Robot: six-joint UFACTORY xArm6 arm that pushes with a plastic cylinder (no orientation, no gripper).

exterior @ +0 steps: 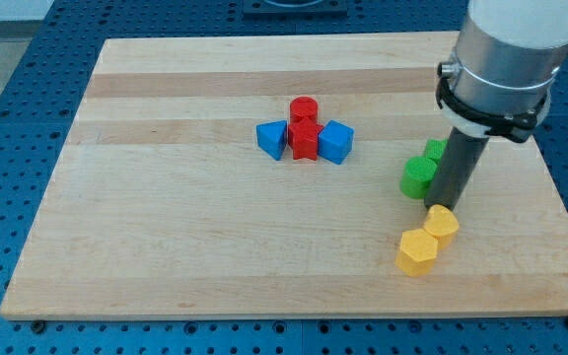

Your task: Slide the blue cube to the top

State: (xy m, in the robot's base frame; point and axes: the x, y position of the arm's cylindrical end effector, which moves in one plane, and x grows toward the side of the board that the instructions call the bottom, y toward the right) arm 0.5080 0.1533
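The blue cube (335, 142) sits near the middle of the bench (166, 247), at the view's right end of a tight cluster: it touches a red star-shaped block (305, 141), with a red cylinder (304, 108) just behind that and a blue wedge-like block (272, 138) on the star's left. My tip (444, 204) is well apart from the cube, down toward the view's right, standing between a green block (420, 176) and 2 yellow blocks, a heart and a hexagon. A second green block (436, 149) shows partly behind the rod. The tool is a plain rod with nothing to spread or pinch, so it holds nothing.

To do this step well, I judge the tip should first leave the green and yellow blocks without nudging them, then travel to the view's bottom side of the cube and settle centred on its near face. A push straight toward the view's top, kept in line with the cube's middle, should stop it from turning. Drifting left would likely drag the red star along.

Above the cube the bench is open wood right up to the top edge, so the path looks free. The edge is the limit: stop short so the cube does not tip off.
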